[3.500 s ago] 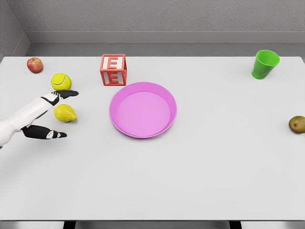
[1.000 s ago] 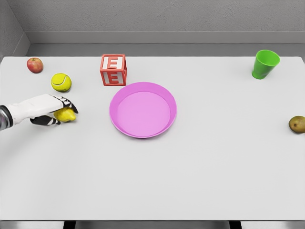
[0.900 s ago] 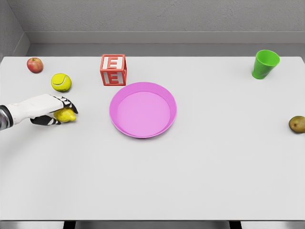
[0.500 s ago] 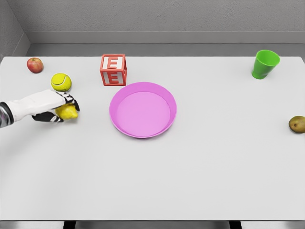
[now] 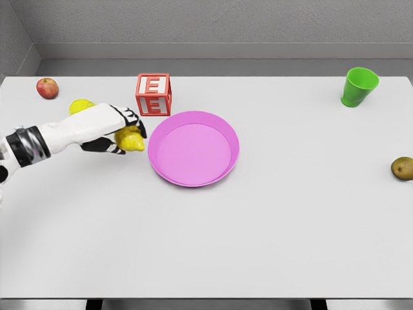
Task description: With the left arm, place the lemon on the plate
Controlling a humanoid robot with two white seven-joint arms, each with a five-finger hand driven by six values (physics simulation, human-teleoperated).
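In the head view the left hand [image 5: 122, 131] is clamped around the lemon [image 5: 131, 141], carrying it above the worktop [image 5: 206, 245] just left of the pink plate [image 5: 193, 177] and just below the red letter block [image 5: 153, 94]. The hold looks shallow: most of the lemon's lower right side pokes out beyond the dark fingers [image 5: 134, 120], so the round, smooth fruit could slip free and land short of the plate, perhaps rolling away. A low carry could also catch the plate's raised near rim and shove it, and the knuckles pass close to the block, which could be nudged. The tennis ball [image 5: 80, 105] is half hidden behind the wrist, the apple [image 5: 47, 88] sits at the far left corner, and the green cup [image 5: 358, 86] and a brownish fruit [image 5: 402, 168] lie well apart on the right. Compared with half a second ago, the hand and lemon have travelled right from beside the tennis ball to the plate's edge; everything else is unmoved. The right arm is not in view.
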